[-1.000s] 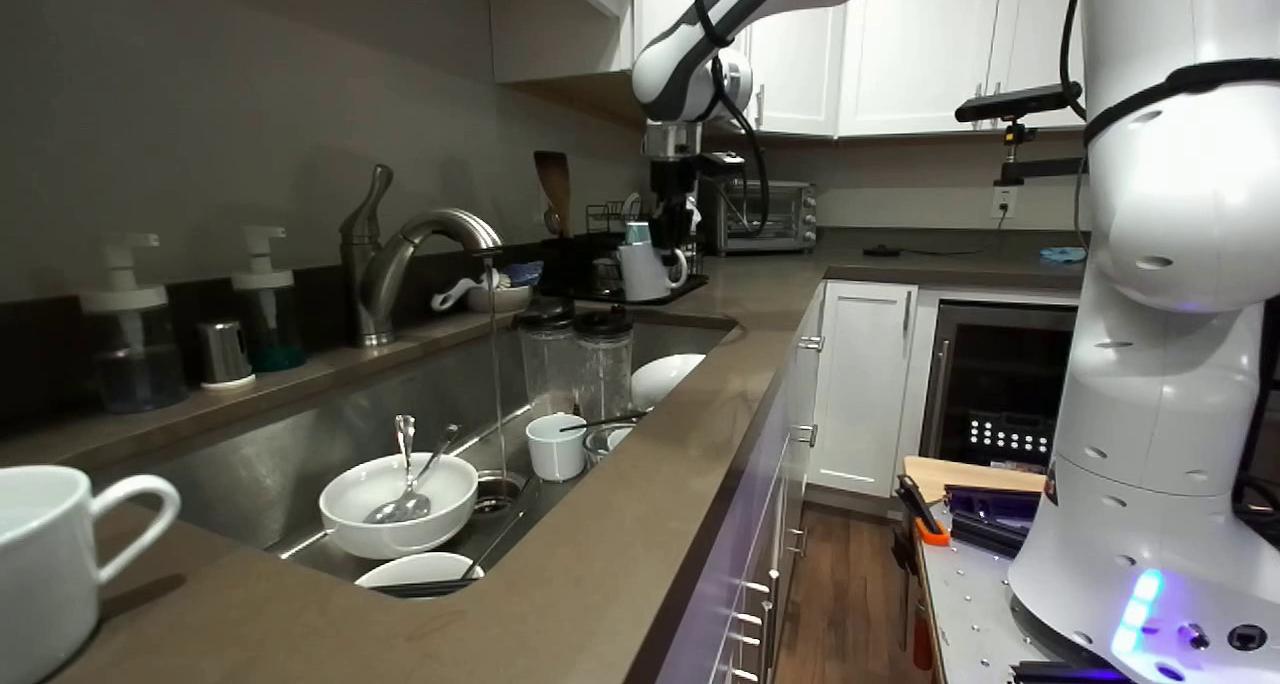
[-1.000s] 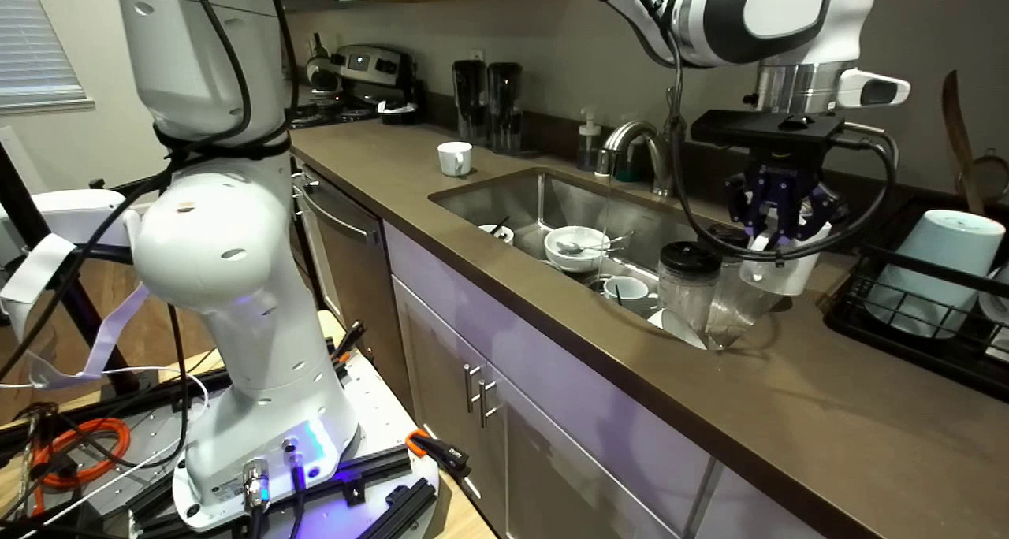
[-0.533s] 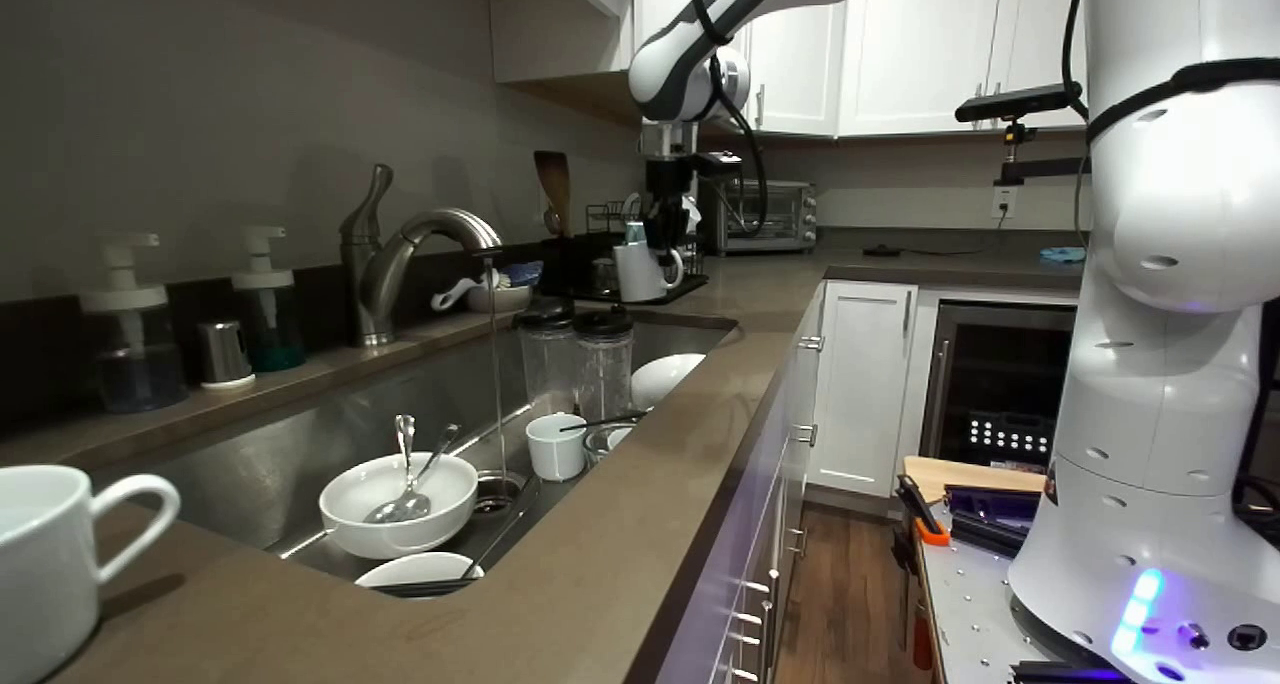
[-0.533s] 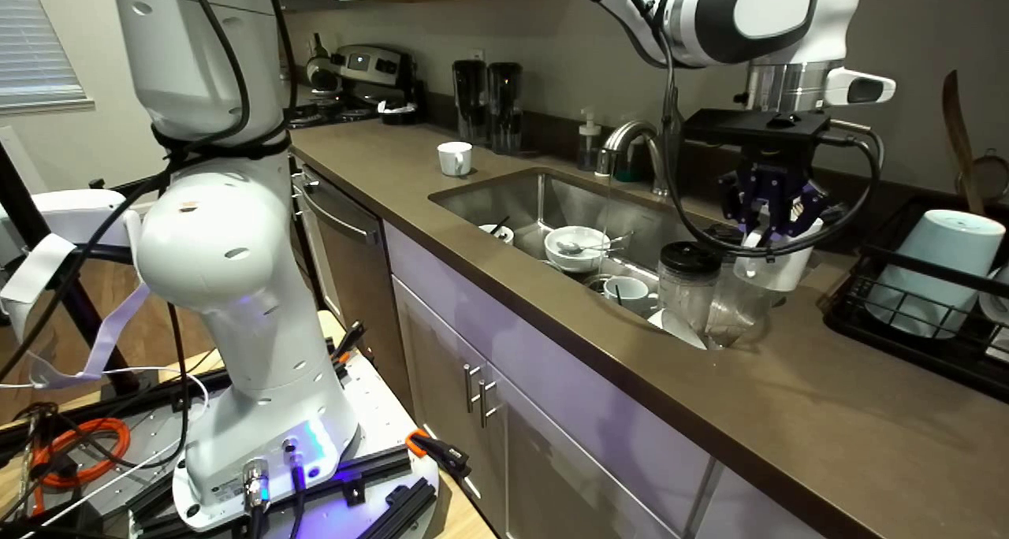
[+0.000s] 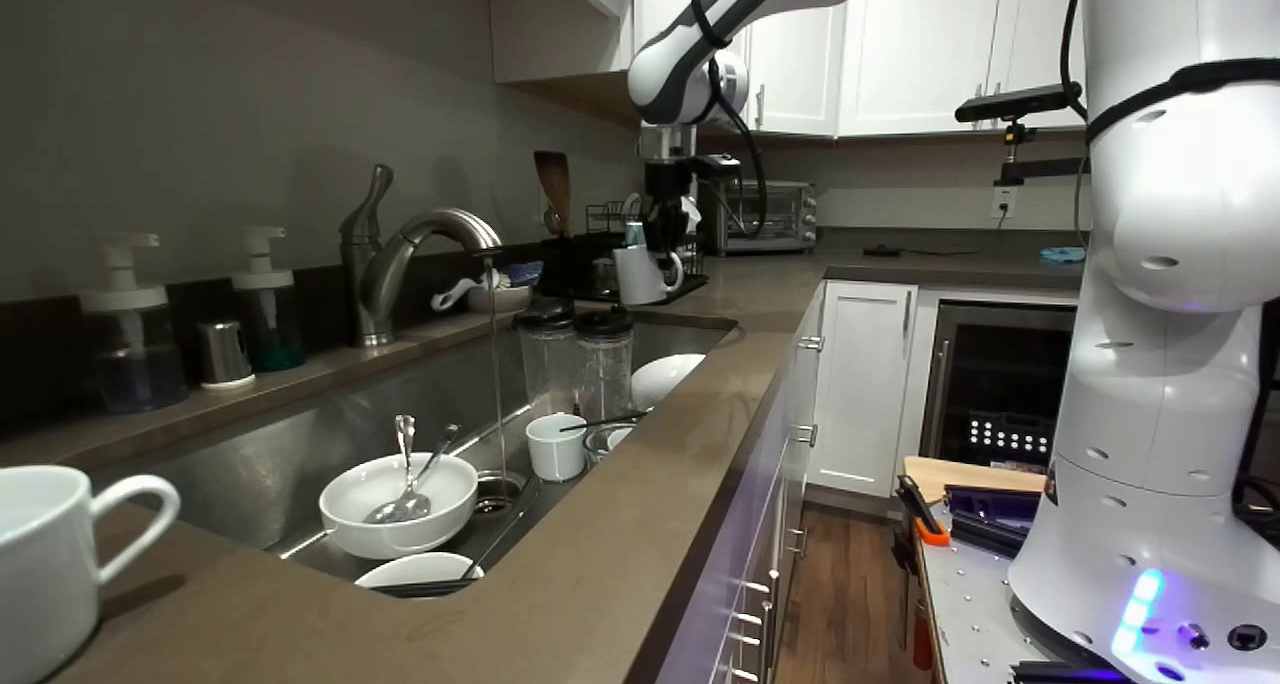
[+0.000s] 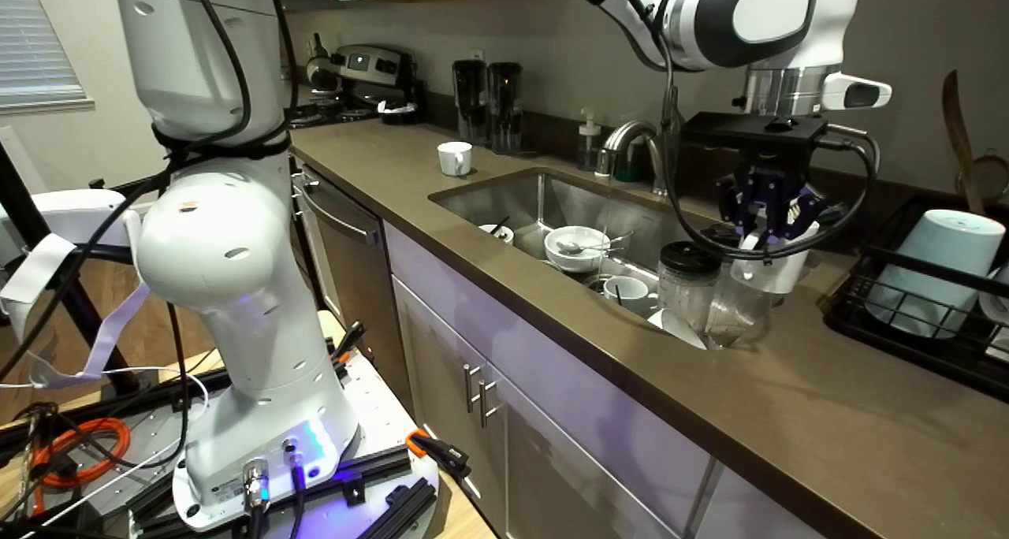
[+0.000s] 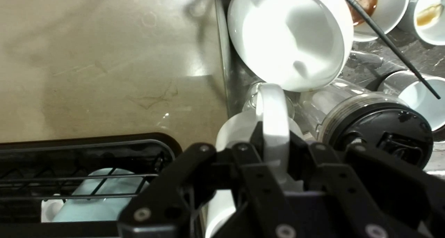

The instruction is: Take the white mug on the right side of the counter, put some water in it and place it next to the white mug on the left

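Note:
My gripper (image 5: 664,248) is shut on the handle of a white mug (image 5: 638,276) and holds it raised near the far end of the sink. In an exterior view the gripper (image 6: 766,236) and held mug (image 6: 788,271) are just behind and above the clear jars. In the wrist view the fingers pinch the handle (image 7: 274,126) from both sides; the mug's inside is mostly hidden. Another white mug (image 5: 45,574) stands upright on the counter, also seen in an exterior view (image 6: 455,159). The faucet (image 5: 440,232) runs a thin water stream (image 5: 497,364) into the sink.
The sink holds a white bowl (image 5: 395,529) with spoons, a cup (image 5: 556,449), and tall clear jars (image 6: 688,267) with black lids below the held mug. A black dish rack (image 6: 891,318) stands beside it. Soap dispensers (image 5: 262,299) stand by the faucet.
The gripper and held mug have shifted slightly toward the faucet, away from the dish rack, mostly in the earlier half second. The water keeps running; the other mug has not moved.

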Tool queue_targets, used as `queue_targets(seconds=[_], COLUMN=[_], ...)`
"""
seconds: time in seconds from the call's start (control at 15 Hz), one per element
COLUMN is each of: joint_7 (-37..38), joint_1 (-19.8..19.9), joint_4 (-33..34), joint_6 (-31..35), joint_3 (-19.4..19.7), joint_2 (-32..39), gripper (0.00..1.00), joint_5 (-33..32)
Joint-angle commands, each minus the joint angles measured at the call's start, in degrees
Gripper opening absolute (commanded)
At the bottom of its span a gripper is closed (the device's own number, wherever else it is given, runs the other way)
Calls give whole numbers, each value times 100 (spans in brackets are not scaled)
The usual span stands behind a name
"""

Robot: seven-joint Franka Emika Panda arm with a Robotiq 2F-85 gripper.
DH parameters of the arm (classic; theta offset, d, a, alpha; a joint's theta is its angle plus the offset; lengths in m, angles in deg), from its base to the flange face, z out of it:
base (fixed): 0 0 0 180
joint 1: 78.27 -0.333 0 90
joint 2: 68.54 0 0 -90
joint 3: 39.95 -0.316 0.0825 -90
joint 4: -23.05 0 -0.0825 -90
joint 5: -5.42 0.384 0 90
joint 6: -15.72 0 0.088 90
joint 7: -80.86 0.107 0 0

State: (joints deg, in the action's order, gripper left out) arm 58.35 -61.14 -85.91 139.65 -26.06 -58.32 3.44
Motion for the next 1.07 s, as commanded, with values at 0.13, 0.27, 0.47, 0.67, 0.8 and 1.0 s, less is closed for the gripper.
queue_targets(seconds=[0.13, 0.27, 0.47, 0.67, 0.8, 1.0], joint_7=[258, 462, 923, 1208, 1287, 1276], joint_1=[-182, -291, -432, -447, -412, -392], joint_4=[-408, -537, -652, -604, -560, -545], joint_6=[243, 309, 286, 189, 158, 148], joint_3=[-159, -167, -143, -118, -85, -35], joint_2=[-334, -446, -595, -603, -601, -660], gripper=[6, 6, 6, 6, 6, 6], joint_5=[-186, -378, -844, -1133, -1228, -1277])
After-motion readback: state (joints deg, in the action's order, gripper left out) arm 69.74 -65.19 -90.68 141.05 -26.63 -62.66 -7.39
